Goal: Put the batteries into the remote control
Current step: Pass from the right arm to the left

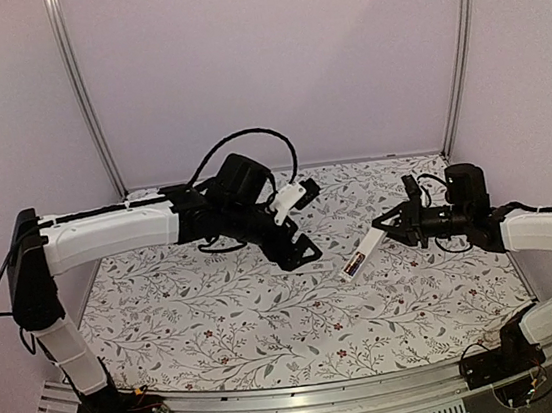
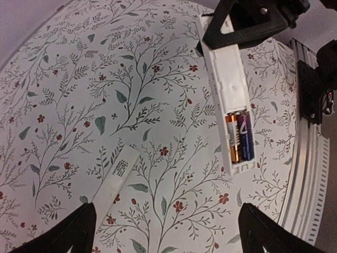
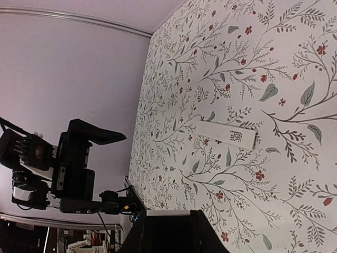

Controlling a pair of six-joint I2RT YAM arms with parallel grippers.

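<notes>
My right gripper is shut on one end of the white remote control and holds it tilted above the table. In the left wrist view the remote lies back side up with its compartment open. Both batteries sit in it side by side, one brass-toned, one dark. The flat white cover piece lies on the table between the wide-open fingers of my left gripper, which hovers over it, empty. The cover also shows in the right wrist view, beyond my right gripper, where only the remote's end shows.
The floral table cloth covers the table. A metal rail runs along the near edge. Frame posts stand at the back corners before the plain wall. The left arm hangs over the table's middle.
</notes>
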